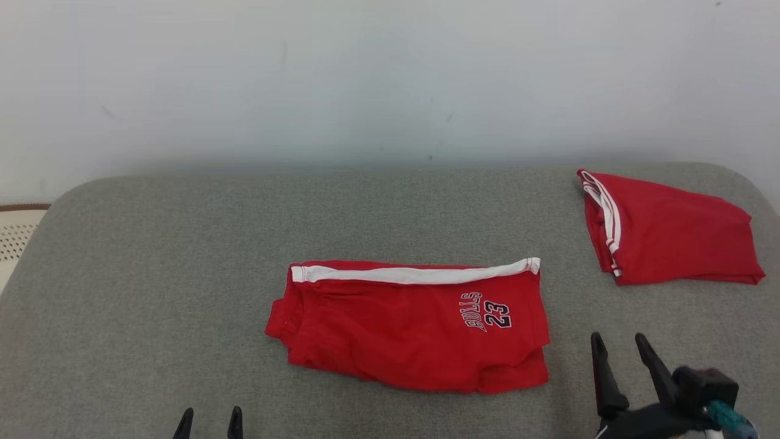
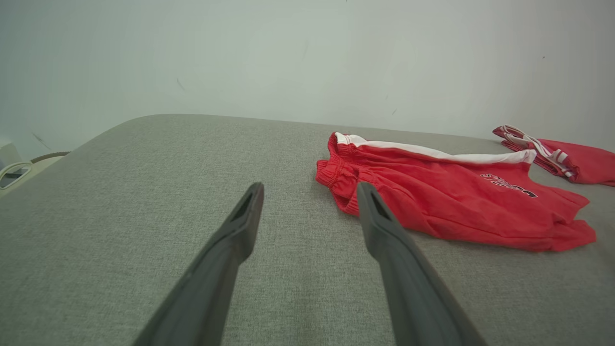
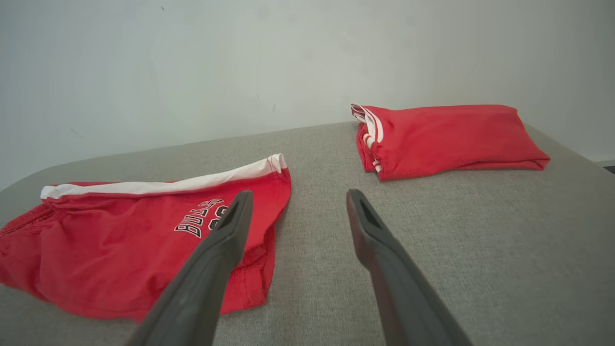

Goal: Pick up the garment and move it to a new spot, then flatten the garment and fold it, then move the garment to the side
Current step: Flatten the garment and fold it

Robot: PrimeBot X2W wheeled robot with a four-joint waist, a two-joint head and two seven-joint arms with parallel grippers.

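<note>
**Both pincers spread, red shorts flat mid-bench**

The shorts (image 1: 408,326) lie in the middle of the grey bench (image 1: 152,274), spread flat with a few wrinkles. A white stripe runs along their far edge. The gathered waistband is at the robot's left end. The print "BULLS 23" sits near the right end, where two layers of hem show one over the other.

The left pincer (image 1: 211,411) is at the near edge, left of the shorts and apart from them. Its two fingers are spread wide with nothing between them. From its own wrist camera they point over bare bench, with the waistband just past the right fingertip.

The right pincer (image 1: 618,336) is near the shorts' right end, a strip of bare bench between it and the hem. Its fingers are also spread and hold nothing.

A second red garment (image 1: 670,231) lies folded at the far right of the bench, well apart from the shorts, its white-striped edge turned to the left. A pale wall (image 1: 390,79) rises behind the bench.
</note>
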